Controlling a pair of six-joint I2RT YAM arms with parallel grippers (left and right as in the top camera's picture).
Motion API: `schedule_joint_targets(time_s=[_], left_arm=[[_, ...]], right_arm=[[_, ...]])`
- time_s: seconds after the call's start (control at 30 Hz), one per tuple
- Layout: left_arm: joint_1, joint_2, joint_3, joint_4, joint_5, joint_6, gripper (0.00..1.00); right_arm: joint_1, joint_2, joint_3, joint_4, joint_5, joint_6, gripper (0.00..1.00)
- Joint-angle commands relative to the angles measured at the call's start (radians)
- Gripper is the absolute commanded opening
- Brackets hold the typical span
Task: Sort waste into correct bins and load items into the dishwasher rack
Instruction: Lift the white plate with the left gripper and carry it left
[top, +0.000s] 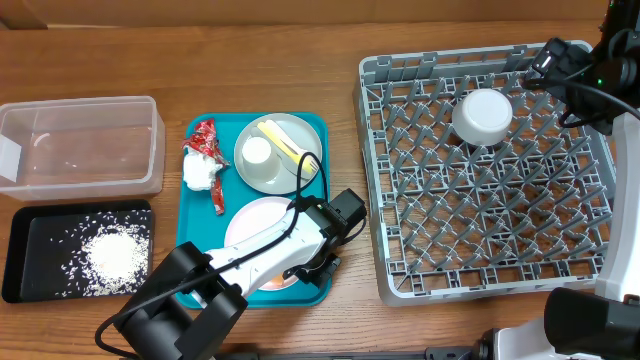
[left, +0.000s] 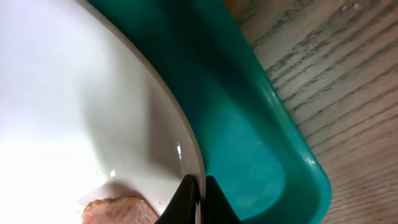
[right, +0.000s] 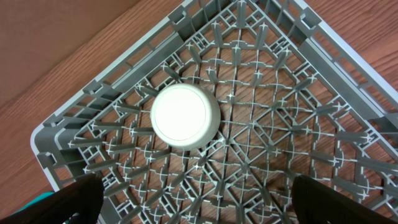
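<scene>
Left tool (left: 200, 183) is clenched on the white plate's (left: 74, 81) right rim; the rack (top: 520, 235) lies to the right, just past the teal tray (left: 249, 137). Right tool (right: 196, 190) hangs released.

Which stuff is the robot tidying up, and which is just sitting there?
For the job: wrapper, napkin, rice, white plate (pinched by the left claw), grey plate, cup, cutlery, bowl, rack, clear tub, black tray.
Just there: teal tray, table.
</scene>
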Motion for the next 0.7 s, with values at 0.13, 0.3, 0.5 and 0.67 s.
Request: schedule_joint_targets(time_s=[0.13, 0.3, 0.5, 0.67], left_arm=[[-0.001, 0.014, 0.047, -0.068, 0.009, -0.063, 0.04], [-0.001, 0.014, 0.134, -0.153, 0.009, -0.111, 0.04], [-0.001, 0.014, 0.219, -0.237, -0.023, -0.163, 0.04], [-0.001, 0.014, 0.268, -0.311, -0.074, -0.214, 0.04]], right_arm=[[-0.003, -0.005, 0.000, 0.003, 0.003, 0.008, 1.00], [-0.003, -0.005, 0.000, 0.003, 0.003, 0.008, 1.00], [-0.003, -0.005, 0.000, 0.003, 0.003, 0.008, 1.00], [-0.003, -0.005, 0.000, 0.003, 0.003, 0.008, 1.00]])
